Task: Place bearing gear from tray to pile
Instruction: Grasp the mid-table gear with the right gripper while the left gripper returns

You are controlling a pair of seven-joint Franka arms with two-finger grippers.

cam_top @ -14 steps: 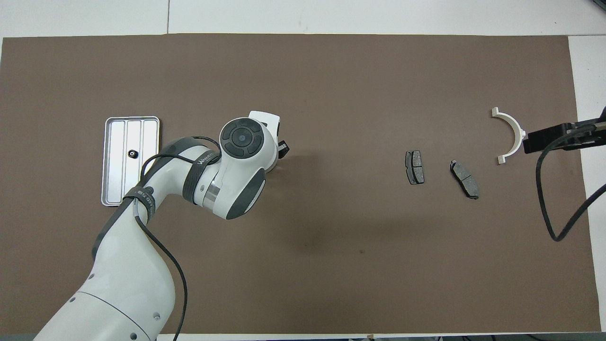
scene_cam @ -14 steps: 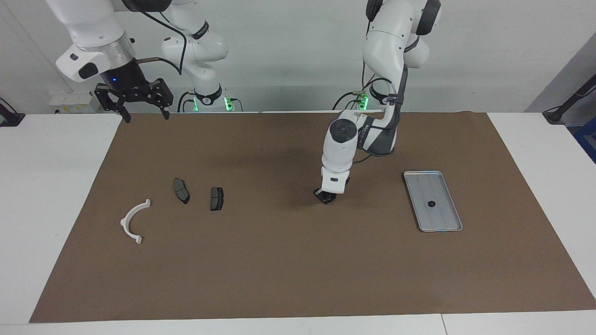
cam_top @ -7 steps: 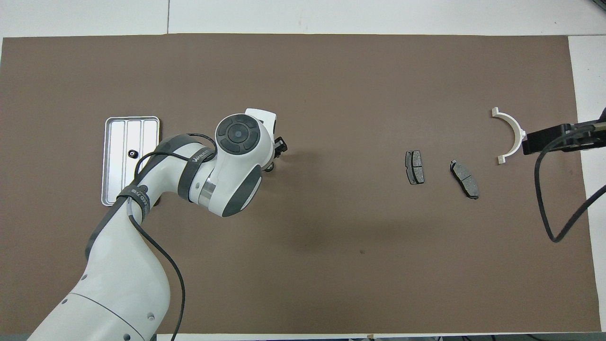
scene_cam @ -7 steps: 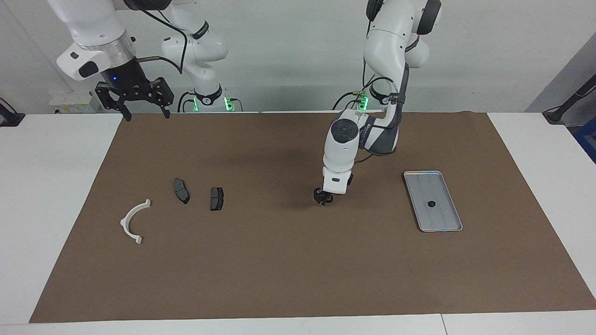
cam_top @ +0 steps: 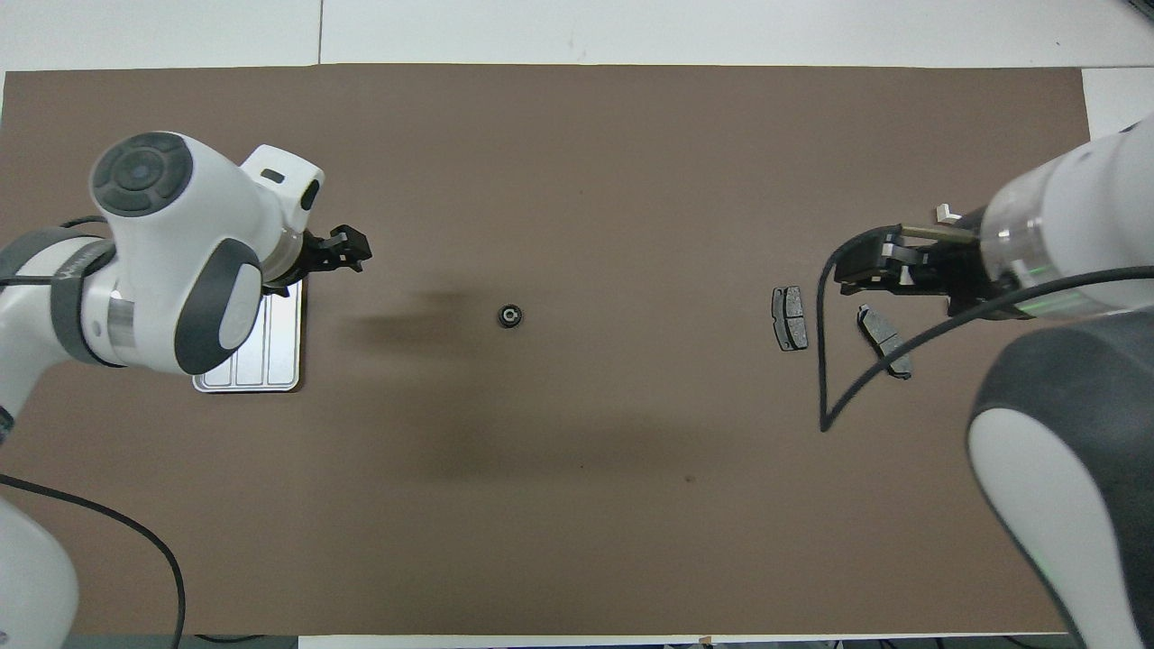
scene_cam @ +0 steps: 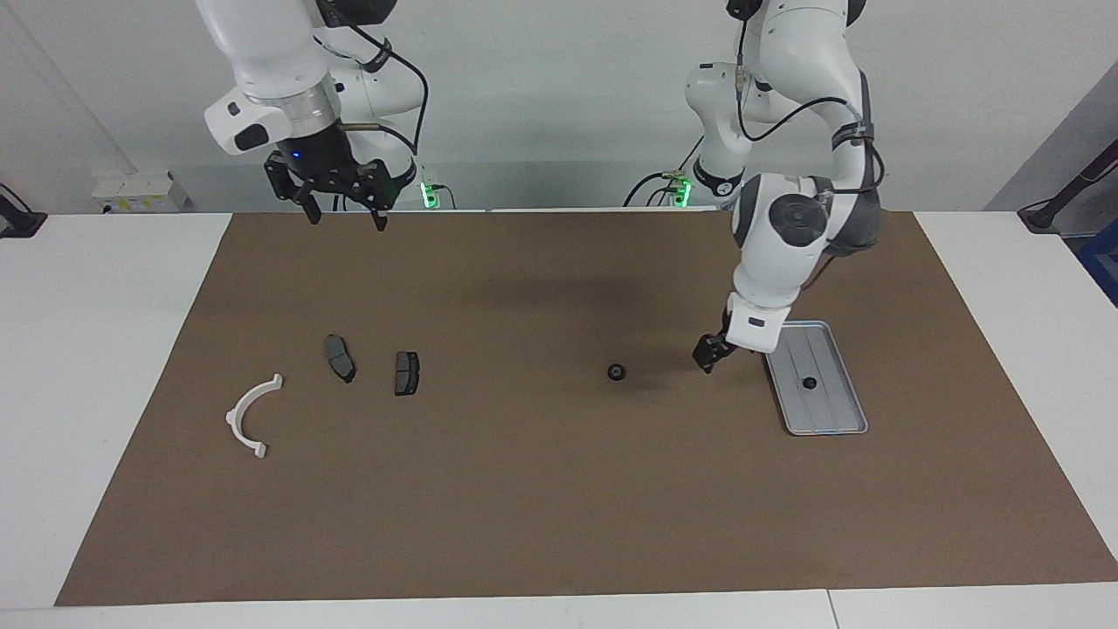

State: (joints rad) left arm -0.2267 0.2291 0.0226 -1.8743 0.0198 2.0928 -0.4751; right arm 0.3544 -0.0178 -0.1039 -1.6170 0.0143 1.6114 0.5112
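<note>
Item: one bearing gear [scene_cam: 617, 372] lies flat on the brown mat [scene_cam: 524, 524], mid-frame in the facing view and a little above mid-height in the overhead view [cam_top: 510, 315]. It is off the tray [scene_cam: 825, 419] and well apart from the pile [scene_cam: 407, 373]. A second gear [scene_cam: 810, 383] sits inside the tray, toward the left arm's end.

Pile: white bracket [scene_cam: 249, 415] and two brake pads [scene_cam: 340, 358], toward the right arm's end; no gear among them.

Left gripper [scene_cam: 712, 356]: low, between the loose gear and the tray, touching neither. Opening cannot be told; no part is seen in it.

Right gripper [scene_cam: 343, 210]: raised at the upper part of the frame, spread wide, empty. In the overhead view it lies over the pile area [cam_top: 852, 269].

Assessment: gear judged approx. halfway; pickup by the right arm judged to be the step in hand.

Recommendations:
- Gripper to be centred over the gear and lowered vertically.
- Gear is small and round, so the outer rim is to be gripped squarely; skidding on the mat is a risk.
- Gear to be lifted clear and set beside the pads w/o knocking them.
</note>
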